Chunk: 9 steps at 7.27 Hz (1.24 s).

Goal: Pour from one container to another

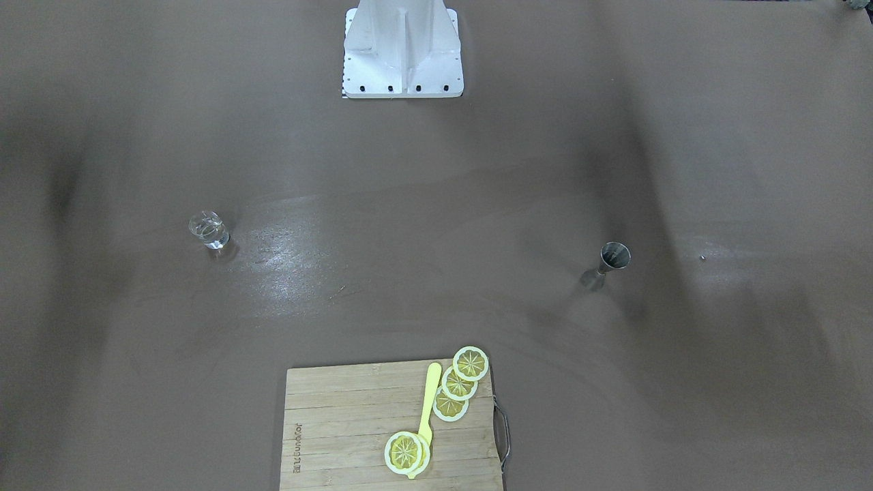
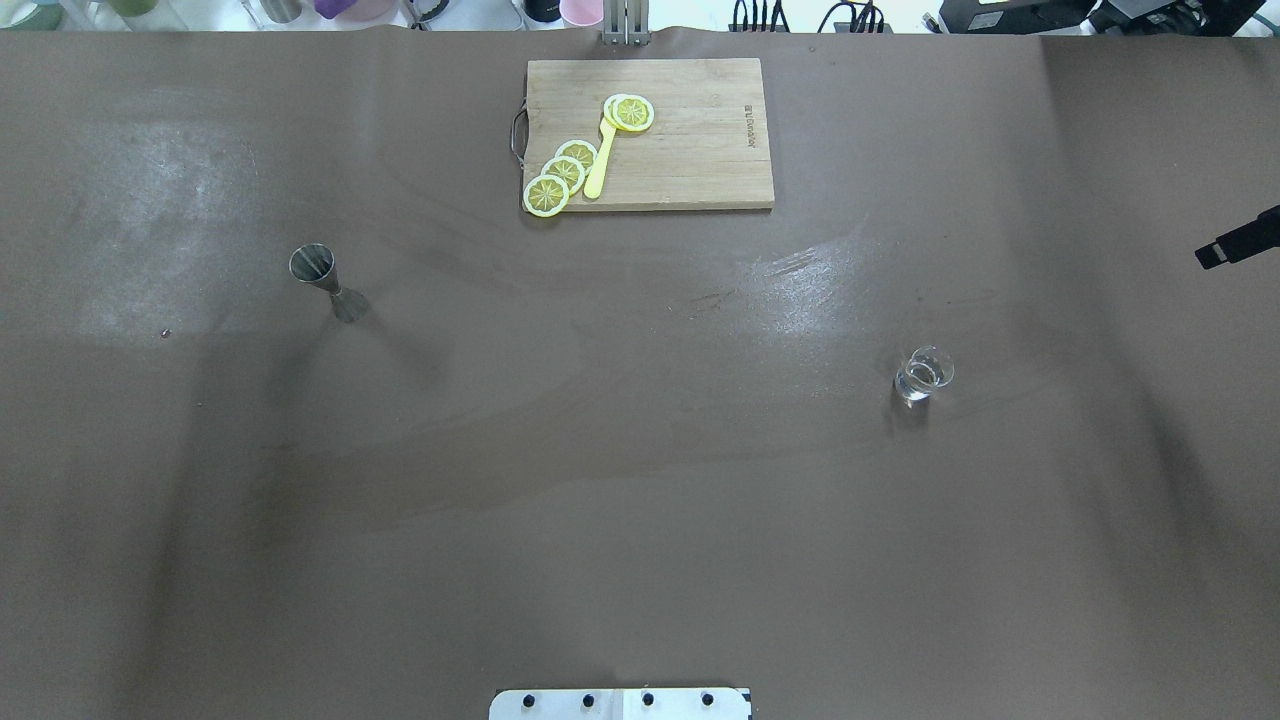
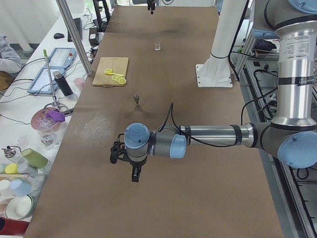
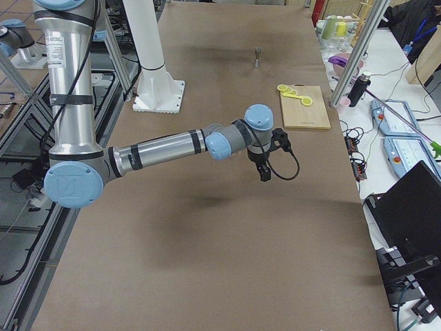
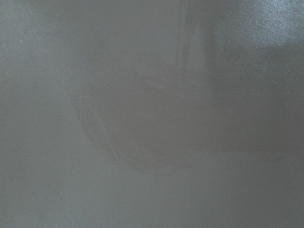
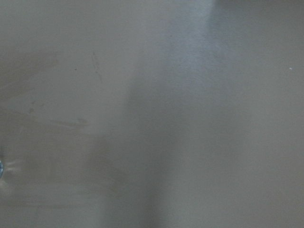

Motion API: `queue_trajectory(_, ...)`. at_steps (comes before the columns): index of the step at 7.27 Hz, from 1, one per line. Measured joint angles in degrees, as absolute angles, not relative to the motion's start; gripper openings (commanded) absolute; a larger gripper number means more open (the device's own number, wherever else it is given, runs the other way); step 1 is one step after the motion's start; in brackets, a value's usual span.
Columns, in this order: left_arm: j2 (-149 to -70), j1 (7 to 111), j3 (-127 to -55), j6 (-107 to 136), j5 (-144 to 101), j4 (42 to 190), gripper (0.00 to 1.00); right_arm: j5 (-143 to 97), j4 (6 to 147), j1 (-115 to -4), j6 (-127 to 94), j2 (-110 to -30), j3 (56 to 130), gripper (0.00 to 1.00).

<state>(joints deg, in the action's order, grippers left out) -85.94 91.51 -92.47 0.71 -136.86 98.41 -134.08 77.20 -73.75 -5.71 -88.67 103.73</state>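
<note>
The small clear glass tumbler point(image 1: 209, 230) point(image 2: 923, 373) point(image 3: 157, 45) stands upright on the brown table, on my right side. The grey steel jigger point(image 1: 612, 261) point(image 2: 325, 280) point(image 3: 137, 101) point(image 4: 257, 56) stands upright far from it, on my left side. My left gripper point(image 3: 134, 176) hangs over the table's near-left end, well away from the jigger; I cannot tell its state. My right gripper point(image 4: 264, 175) hovers beyond the tumbler at the table's right end. Only its black tip point(image 2: 1238, 240) enters the overhead view, and its state is unclear. Both wrist views show bare table.
A wooden cutting board point(image 1: 341, 436) point(image 2: 690, 140) with lemon slices point(image 2: 565, 172) and a yellow utensil point(image 2: 600, 160) lies at the table's far middle edge. The white robot base point(image 1: 402, 48) is opposite it. Cups, bowls and cases point(image 3: 44, 119) crowd a side bench.
</note>
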Motion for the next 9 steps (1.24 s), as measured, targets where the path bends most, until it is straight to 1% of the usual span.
queue_trajectory(4,-85.2,91.9,-93.5,0.7,-136.9,98.0,0.99,-134.4,72.4,-70.1,-2.0,-85.7,101.2,1.00)
queue_trajectory(7,-82.6,91.9,-95.4,0.7,-136.9,98.1,0.99,-137.4,66.7,-69.5,-0.1,-85.0,100.1,1.00)
queue_trajectory(9,-82.2,91.9,-95.7,0.7,-136.9,98.2,0.99,-138.7,61.5,-67.8,0.2,-84.7,100.0,1.00)
